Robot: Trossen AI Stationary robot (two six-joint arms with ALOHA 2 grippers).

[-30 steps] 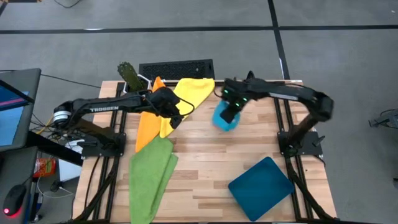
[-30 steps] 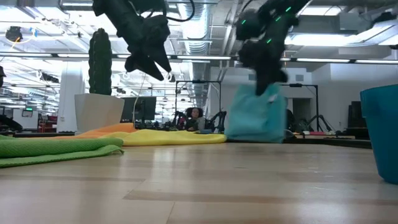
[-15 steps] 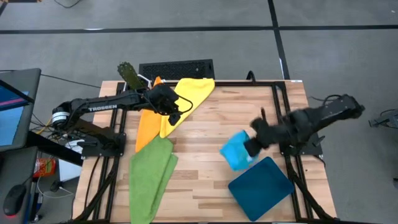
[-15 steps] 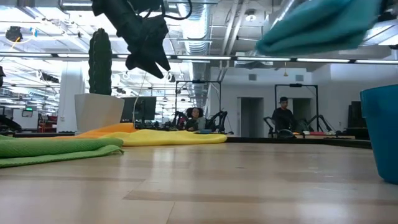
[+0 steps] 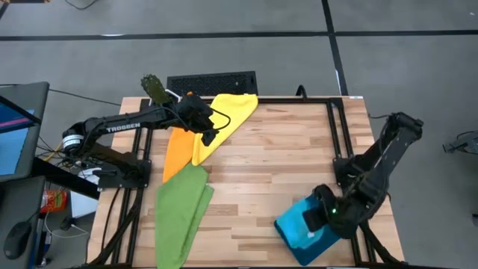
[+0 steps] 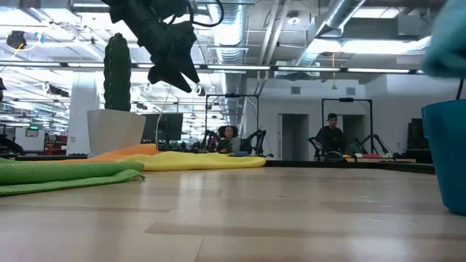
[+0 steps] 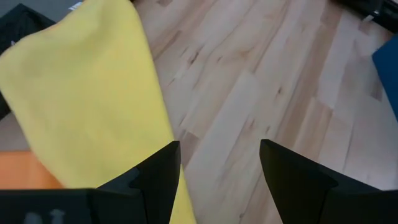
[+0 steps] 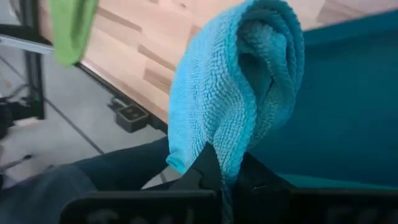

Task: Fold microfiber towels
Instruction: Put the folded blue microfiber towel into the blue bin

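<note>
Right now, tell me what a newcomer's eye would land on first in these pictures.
The right tool stands out first, shut on the folded light blue towel over the dark teal tray at the table's near right corner. Next comes the bright fan of yellow towel, orange towel and green towel on the left side, with the open left tool hovering above the yellow one.

A grey floor (image 5: pixel 224 60) with dark lines is surrounding the wooden table (image 5: pixel 284 149). A black keyboard (image 5: pixel 211 81) is lying behind it. In the low view, ceiling pipes (image 6: pixel 342 14) are running overhead, and a person (image 6: pixel 331 137) is standing far behind.
</note>
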